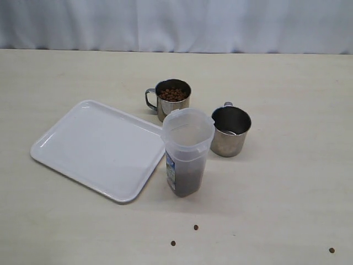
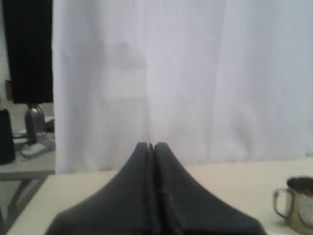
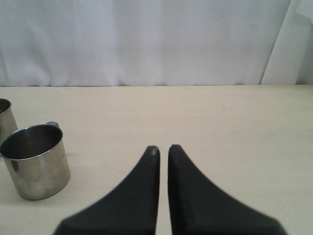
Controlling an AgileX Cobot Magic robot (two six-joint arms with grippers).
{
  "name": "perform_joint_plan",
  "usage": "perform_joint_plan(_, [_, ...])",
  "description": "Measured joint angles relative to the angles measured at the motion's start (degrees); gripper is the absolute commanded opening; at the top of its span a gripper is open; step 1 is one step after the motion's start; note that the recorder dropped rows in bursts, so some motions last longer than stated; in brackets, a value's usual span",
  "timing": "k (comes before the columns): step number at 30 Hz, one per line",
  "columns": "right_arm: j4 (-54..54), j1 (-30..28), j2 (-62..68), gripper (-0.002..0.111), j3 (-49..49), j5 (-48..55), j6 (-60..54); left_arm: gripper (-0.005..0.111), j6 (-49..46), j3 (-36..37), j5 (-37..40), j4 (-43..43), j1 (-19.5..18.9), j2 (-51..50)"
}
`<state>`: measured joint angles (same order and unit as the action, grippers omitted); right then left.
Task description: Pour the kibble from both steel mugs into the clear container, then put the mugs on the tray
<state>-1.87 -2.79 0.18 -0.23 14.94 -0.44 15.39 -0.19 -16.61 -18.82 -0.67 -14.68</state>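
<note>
Pale desk (image 1: 287, 193) before me: the white tray (image 1: 99, 149) lies on its left half, with the clear container (image 1: 186, 160) standing mid-desk just off the tray's right rim. The kibble-filled steel mug (image 1: 165, 110) stands behind the container toward the far edge, and the empty steel mug (image 1: 230, 138) is near its right. By the near edge lie three stray pellets (image 1: 196, 227), two together and one toward the right corner.
</note>
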Motion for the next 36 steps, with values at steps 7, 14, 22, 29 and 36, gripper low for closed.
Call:
perform_joint_plan(7, [0.00, 0.00, 0.00, 0.005, 0.00, 0.00, 0.00, 0.000, 6.97, -0.53, -27.07, -24.14, 0.00, -39.07])
perform_joint_plan(14, [0.00, 0.00, 0.00, 0.005, 0.00, 0.00, 0.00, 0.023, 6.87, -12.69, -43.67, -32.38, 0.00, -70.74])
perform_joint_plan(22, [0.00, 0.00, 0.00, 0.005, 0.00, 0.00, 0.00, 0.072, 8.28, -29.59, -45.31, -44.15, 0.00, -88.26])
perform_joint_plan(29, [0.00, 0.00, 0.00, 0.005, 0.00, 0.00, 0.00, 0.074, 11.47, -42.02, -35.67, -49.80, 6.66, -95.85])
perform_joint_plan(36, [0.00, 0.00, 0.00, 0.005, 0.00, 0.00, 0.03, 0.074, 15.93, -52.98, -30.95, -52.02, 11.93, -101.70])
